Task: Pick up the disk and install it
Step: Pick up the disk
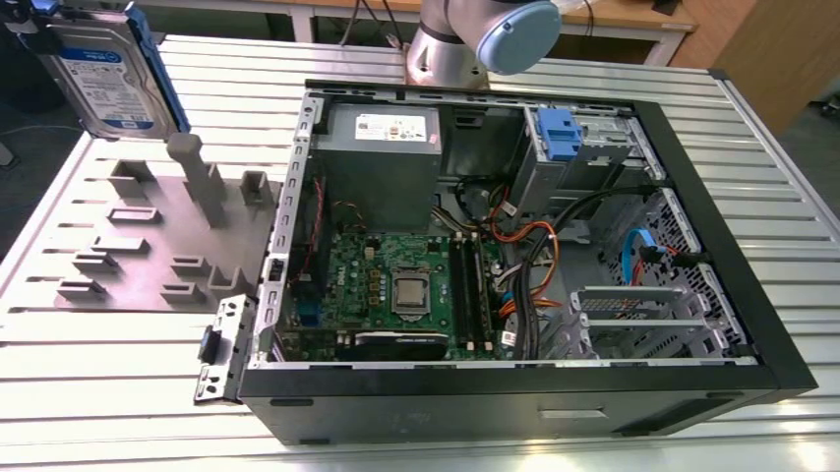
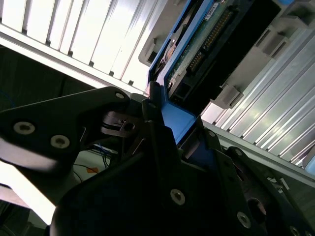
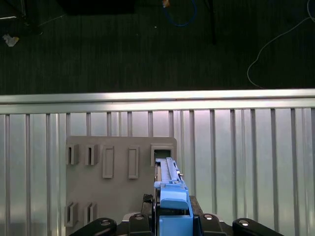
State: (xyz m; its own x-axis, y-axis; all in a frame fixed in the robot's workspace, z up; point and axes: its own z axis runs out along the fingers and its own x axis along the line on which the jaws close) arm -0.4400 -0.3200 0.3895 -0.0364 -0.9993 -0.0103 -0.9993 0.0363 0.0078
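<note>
The disk (image 1: pixel 112 69) stands upright at the far corner on the exterior view's left, over the far end of a grey holder plate (image 1: pixel 145 251). Its white-and-blue label faces the camera and a blue bracket frames it. In the second wrist view my gripper (image 2: pixel 177 123) is shut on the bracket's blue end, with the disk's (image 2: pixel 206 44) circuit-board side beyond the black fingers (image 2: pixel 157 142). In the first wrist view the disk (image 3: pixel 170 189) appears edge-on, rising from my gripper (image 3: pixel 172 221) toward a slot in the plate (image 3: pixel 118 196). I cannot tell whether it touches the plate.
An open black computer case (image 1: pixel 735 324) lies on the slatted metal table (image 1: pixel 105 393). Inside it are a grey drive cage with a blue handle (image 1: pixel 558 133), a power supply (image 1: pixel 381 138), a motherboard (image 1: pixel 393 290) and loose cables (image 1: pixel 525 246). The arm's base (image 1: pixel 459 39) stands behind the case.
</note>
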